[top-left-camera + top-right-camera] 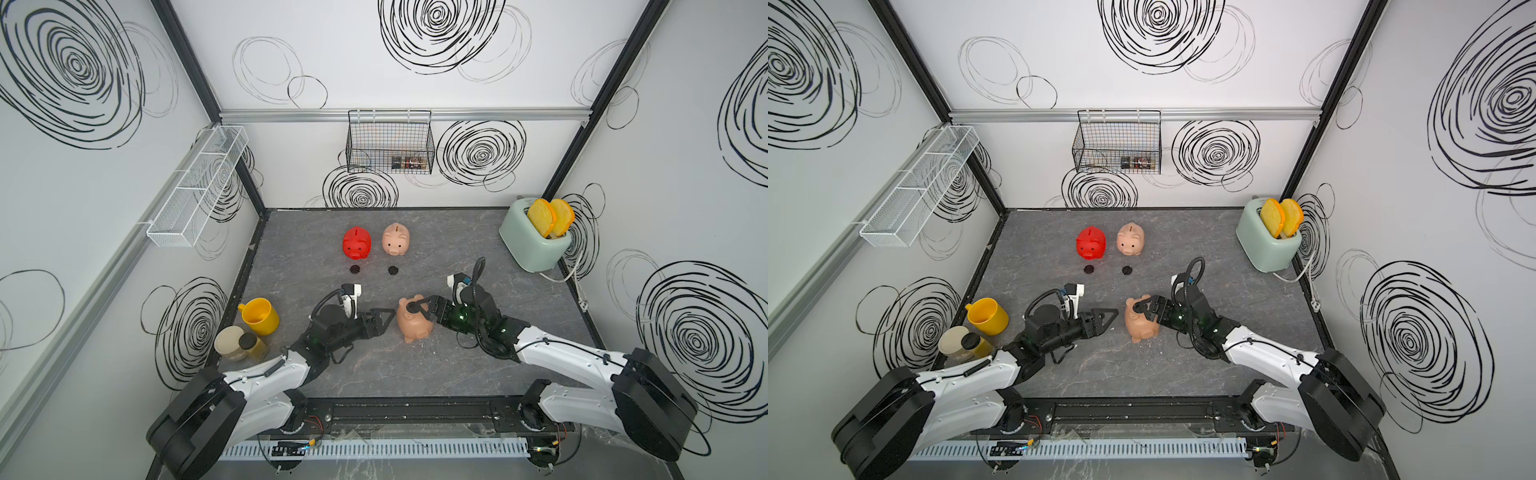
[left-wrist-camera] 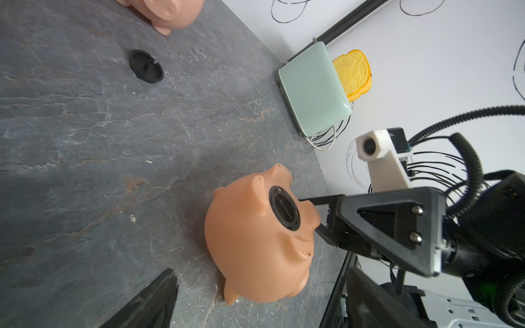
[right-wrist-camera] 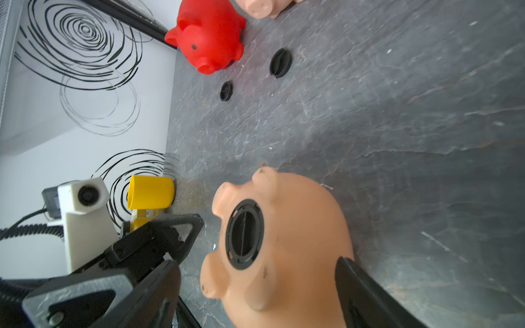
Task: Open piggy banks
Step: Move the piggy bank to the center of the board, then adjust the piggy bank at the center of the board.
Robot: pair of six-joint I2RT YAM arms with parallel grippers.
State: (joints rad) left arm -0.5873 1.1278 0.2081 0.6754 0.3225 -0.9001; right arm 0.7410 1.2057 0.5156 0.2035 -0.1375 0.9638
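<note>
The peach-tan piggy bank (image 1: 415,326) lies tipped over mid-table, its round black belly plug (image 3: 245,234) still seated and facing up. My right gripper (image 1: 420,311) is open and straddles the pig's belly; one finger (image 3: 358,286) is against its side and the other stands off it. My left gripper (image 1: 383,322) is open, just left of the pig and apart from it. Farther back stand the red piggy bank (image 1: 356,243) and the pale pink piggy bank (image 1: 395,239), upright. A loose black plug (image 1: 354,269) lies in front of the red pig, and another plug (image 1: 392,270) in front of the pink one.
A yellow mug (image 1: 259,316) and two jars (image 1: 235,343) stand at the left edge near my left arm. A mint toaster (image 1: 534,243) holding toast is at the back right, its cord along the right edge. A wire basket (image 1: 390,143) and a mesh shelf (image 1: 199,187) hang on the walls.
</note>
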